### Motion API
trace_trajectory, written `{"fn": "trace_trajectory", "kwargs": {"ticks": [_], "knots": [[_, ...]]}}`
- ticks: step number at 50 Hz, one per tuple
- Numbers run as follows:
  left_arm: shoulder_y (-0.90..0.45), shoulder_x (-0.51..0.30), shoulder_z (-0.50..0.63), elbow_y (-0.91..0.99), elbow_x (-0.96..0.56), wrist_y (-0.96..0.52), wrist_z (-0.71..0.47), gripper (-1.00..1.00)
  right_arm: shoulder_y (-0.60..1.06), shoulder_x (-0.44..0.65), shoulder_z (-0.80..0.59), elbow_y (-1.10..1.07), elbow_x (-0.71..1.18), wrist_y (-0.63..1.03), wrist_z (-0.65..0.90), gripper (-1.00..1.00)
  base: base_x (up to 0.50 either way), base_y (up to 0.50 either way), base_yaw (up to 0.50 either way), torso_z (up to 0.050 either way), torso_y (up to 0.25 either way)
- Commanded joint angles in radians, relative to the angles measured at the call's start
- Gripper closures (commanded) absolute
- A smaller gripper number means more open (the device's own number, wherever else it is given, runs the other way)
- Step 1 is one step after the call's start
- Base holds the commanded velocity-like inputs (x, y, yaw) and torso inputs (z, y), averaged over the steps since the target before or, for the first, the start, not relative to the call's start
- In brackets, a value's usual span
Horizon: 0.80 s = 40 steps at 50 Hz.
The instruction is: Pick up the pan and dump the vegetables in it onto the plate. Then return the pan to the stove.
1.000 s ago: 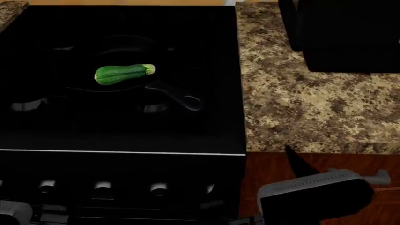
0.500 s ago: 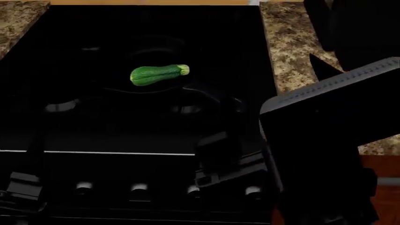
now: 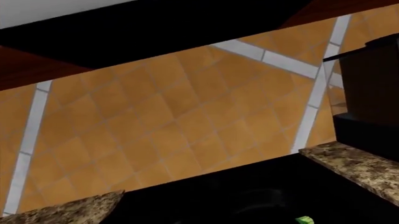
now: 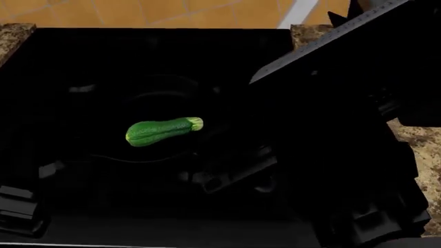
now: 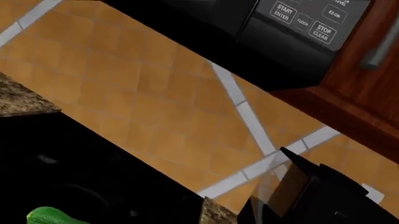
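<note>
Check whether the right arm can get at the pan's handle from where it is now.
Probably yes. The right arm hangs over the stove close beside the pan, and nothing seems to stand between them. The zucchini lies mid-pan. The handle itself is hard to see in the dark.

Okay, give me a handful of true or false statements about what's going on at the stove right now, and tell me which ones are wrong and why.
1. The zucchini lies in the pan on the stove. True.
2. The zucchini is lifted clear of the pan by a gripper. False: nothing grips it; it rests in the pan.
3. An orange tiled wall stands behind the stove. True.
4. The plate sits on the stove beside the pan. False: no plate shows in any view.
5. The right arm reaches over the stove's right side. True.
</note>
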Motion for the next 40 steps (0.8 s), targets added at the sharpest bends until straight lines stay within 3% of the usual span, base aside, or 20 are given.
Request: {"fn": "trace_trajectory", "kwargs": {"ticks": [1, 4, 14, 20, 40], "knots": [[0.021, -0.022, 0.036, -0.004, -0.005, 0.074, -0.011, -1.00, -0.072, -0.041, 0.092, 0.125, -0.070, -0.019, -0.301, -1.00, 0.00, 0.00, 0.00, 0.000, 0.000], [0.014, -0.020, 0.035, -0.003, -0.020, 0.068, -0.020, -1.00, -0.037, -0.035, 0.071, 0.204, -0.044, 0.003, -0.382, -1.00, 0.00, 0.00, 0.00, 0.000, 0.000], [0.028, -0.035, 0.059, -0.020, -0.008, 0.091, -0.033, -1.00, 0.087, -0.058, -0.040, 0.381, 0.053, 0.015, -0.435, -1.00, 0.00, 0.00, 0.00, 0.000, 0.000], [0.040, -0.043, 0.067, -0.029, -0.002, 0.111, -0.036, -1.00, 0.055, -0.069, -0.078, 0.410, 0.077, 0.003, -0.454, -1.00, 0.00, 0.00, 0.00, 0.000, 0.000], [0.044, -0.055, 0.104, -0.040, 0.006, 0.137, -0.049, -1.00, -0.015, -0.085, -0.189, 0.472, -0.324, 0.009, -0.817, -1.00, 0.00, 0.00, 0.00, 0.000, 0.000]]}}
